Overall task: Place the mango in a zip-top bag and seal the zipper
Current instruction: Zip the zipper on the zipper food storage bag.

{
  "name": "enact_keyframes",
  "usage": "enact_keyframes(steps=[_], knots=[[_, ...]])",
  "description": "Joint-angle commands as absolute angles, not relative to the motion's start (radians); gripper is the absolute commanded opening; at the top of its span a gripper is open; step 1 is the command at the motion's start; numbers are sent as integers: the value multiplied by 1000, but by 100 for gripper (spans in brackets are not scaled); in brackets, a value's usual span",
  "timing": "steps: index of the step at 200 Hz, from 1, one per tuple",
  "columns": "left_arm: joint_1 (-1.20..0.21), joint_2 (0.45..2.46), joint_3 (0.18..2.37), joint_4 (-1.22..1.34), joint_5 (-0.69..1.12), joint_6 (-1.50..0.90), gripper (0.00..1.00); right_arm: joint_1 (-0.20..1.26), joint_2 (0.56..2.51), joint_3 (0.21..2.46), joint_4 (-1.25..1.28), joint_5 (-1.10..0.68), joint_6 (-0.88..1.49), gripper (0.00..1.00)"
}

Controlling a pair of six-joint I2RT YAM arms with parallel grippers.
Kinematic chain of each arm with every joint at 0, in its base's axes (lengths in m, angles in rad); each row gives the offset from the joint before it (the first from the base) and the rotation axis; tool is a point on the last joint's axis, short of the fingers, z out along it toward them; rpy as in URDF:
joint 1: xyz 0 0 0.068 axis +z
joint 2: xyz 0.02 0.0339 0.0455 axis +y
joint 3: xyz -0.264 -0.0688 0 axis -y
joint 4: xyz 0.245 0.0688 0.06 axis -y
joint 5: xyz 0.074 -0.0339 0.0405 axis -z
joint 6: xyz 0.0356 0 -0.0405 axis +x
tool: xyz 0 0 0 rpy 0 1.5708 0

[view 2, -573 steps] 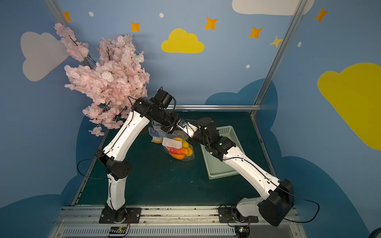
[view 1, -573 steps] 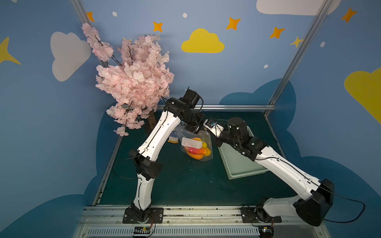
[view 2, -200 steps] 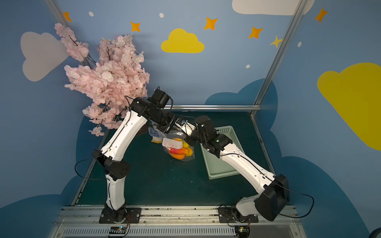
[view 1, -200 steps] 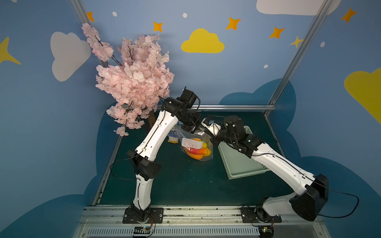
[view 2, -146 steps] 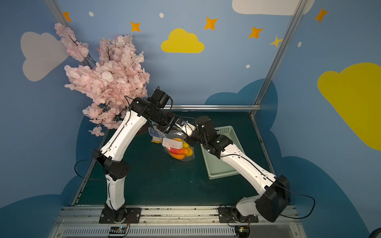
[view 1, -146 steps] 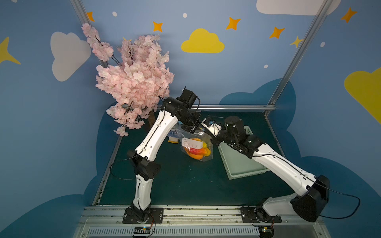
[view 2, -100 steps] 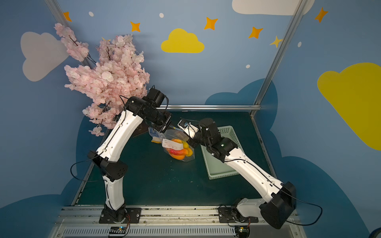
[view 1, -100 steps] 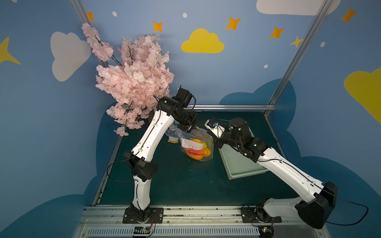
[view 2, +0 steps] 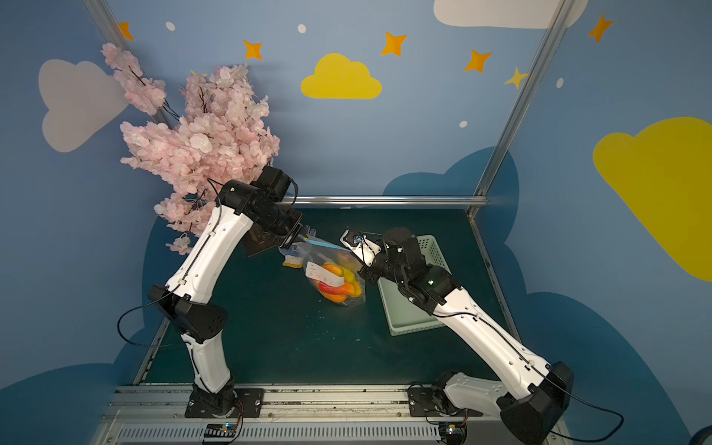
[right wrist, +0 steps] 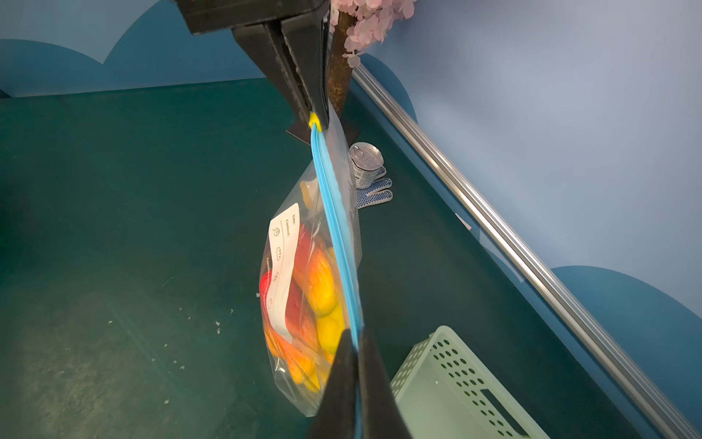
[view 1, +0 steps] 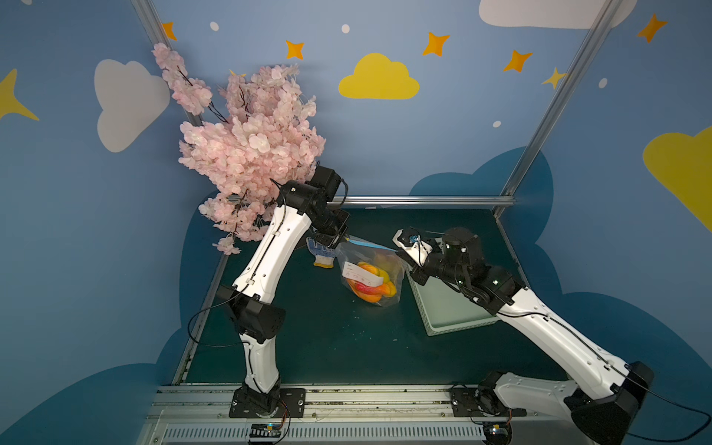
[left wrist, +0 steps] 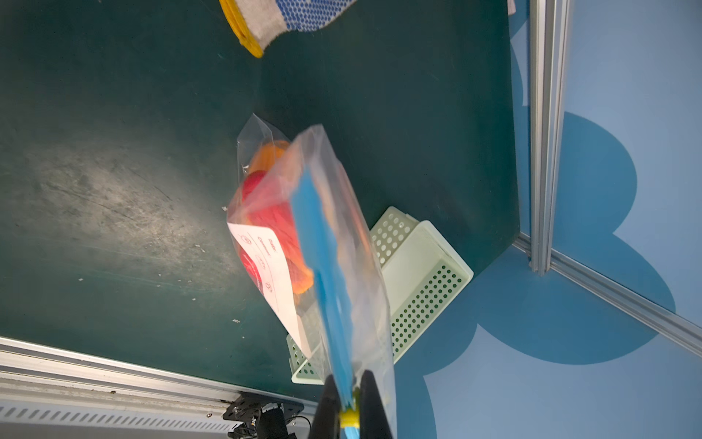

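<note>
The clear zip-top bag (view 1: 389, 287) hangs between my two grippers above the green table, in both top views. The mango (right wrist: 319, 281), orange, red and yellow, lies inside it behind a white label (right wrist: 281, 266). The light blue zipper (right wrist: 336, 235) runs taut from one gripper to the other. My left gripper (left wrist: 347, 380) is shut on the zipper at its yellow slider (right wrist: 314, 121). My right gripper (right wrist: 351, 334) is shut on the zipper's opposite end. In a top view the left gripper (view 1: 339, 240) holds the bag's left corner and the right gripper (view 1: 398, 250) its right corner.
A pale green perforated basket (view 1: 454, 308) stands just right of the bag, under the right arm. A blue-dotted work glove (view 1: 321, 252) and a tin can (right wrist: 366, 159) lie behind the bag near the back rail. A pink blossom tree (view 1: 250, 154) overhangs the left arm.
My left gripper has slid left along the zipper, away from the right gripper, which drew slightly right. The two were close together; now the blue strip stretches between them.
</note>
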State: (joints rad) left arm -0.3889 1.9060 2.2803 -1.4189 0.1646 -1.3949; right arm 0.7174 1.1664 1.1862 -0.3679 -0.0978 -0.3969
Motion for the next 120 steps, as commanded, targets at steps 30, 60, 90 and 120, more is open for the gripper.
enact_keyframes(steps=[30,60,90,120], knots=[[-322,1875,2285,-1417,13,-1363,3,722,1089,1177,-432,-119,-383,0],[-303,1867,2282,-1422,5,-1355,3,725,1068,1177,-453,-143,-376,0],[-295,1856,2283,-1416,-10,-1346,3,725,1055,1182,-472,-171,-368,0],[-285,1851,2282,-1424,-18,-1346,3,727,1046,1183,-481,-183,-365,0]])
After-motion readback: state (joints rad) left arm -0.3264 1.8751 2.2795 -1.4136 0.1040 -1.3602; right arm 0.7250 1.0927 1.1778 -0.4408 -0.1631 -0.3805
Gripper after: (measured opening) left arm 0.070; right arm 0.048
